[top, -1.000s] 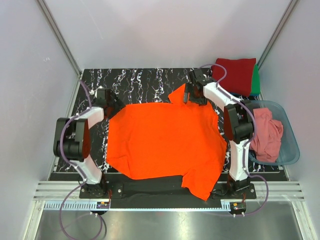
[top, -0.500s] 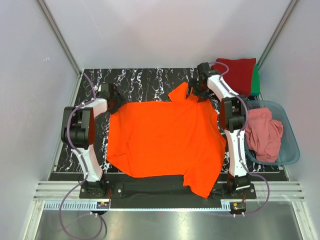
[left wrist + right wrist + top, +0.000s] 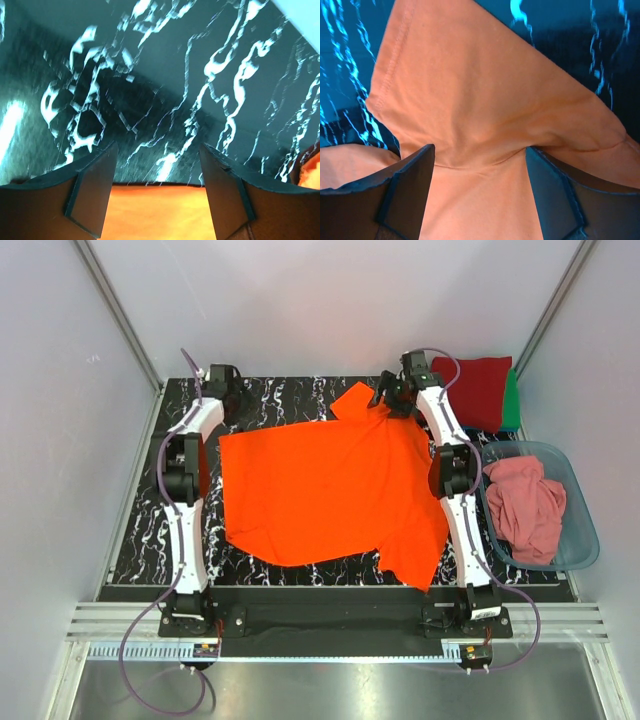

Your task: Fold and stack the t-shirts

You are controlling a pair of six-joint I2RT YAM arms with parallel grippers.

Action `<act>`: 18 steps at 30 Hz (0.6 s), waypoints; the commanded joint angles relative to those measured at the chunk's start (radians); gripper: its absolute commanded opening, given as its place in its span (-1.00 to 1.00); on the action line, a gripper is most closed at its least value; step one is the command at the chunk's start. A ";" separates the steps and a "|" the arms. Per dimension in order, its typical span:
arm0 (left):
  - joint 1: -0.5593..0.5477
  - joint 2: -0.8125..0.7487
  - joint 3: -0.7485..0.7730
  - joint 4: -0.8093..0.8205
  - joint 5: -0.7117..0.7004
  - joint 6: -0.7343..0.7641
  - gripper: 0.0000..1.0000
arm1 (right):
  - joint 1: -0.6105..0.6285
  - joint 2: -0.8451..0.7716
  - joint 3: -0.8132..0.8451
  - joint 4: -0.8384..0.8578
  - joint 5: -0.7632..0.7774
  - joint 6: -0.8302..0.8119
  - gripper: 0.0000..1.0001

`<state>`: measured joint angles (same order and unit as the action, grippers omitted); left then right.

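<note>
The bright orange t-shirt (image 3: 320,490) lies spread flat on the black marbled table (image 3: 140,530). One sleeve points to the far side. My right gripper (image 3: 386,398) is at that far sleeve; in the right wrist view its jaws stand open with the orange cloth (image 3: 470,100) bunched between the fingertips (image 3: 477,155). My left gripper (image 3: 232,395) is at the far left; it is open (image 3: 157,150), with the shirt's edge (image 3: 155,210) lying between its fingers. A salmon-pink shirt (image 3: 528,505) lies crumpled in the tub. A dark red folded shirt (image 3: 475,388) rests on a green one (image 3: 513,405).
The translucent blue-grey tub (image 3: 590,530) stands at the right edge beside the right arm. White walls close the table at the back and sides. The folded stack fills the far right corner. A metal rail (image 3: 320,625) runs along the near edge.
Both arms have stretched out toward the far side. The orange shirt has slid away from the near edge toward the back of the table.
</note>
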<state>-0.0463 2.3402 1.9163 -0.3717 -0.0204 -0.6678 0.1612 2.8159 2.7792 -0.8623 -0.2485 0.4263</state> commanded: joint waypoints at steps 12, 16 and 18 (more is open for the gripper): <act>-0.130 -0.755 -0.627 -0.045 -0.200 0.100 0.41 | 0.049 -0.545 -0.610 0.256 0.027 -0.060 0.83; -0.254 -0.889 -0.790 -0.121 -0.245 0.053 0.36 | 0.051 -0.813 -1.042 0.431 0.028 0.029 0.85; -0.296 -0.944 -0.871 -0.170 -0.265 0.028 0.29 | 0.051 -0.953 -1.274 0.512 0.025 0.060 0.85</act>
<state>-0.2935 1.4185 1.1496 -0.4389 -0.2119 -0.6014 0.2157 2.0438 1.7111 -0.4942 -0.2459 0.4271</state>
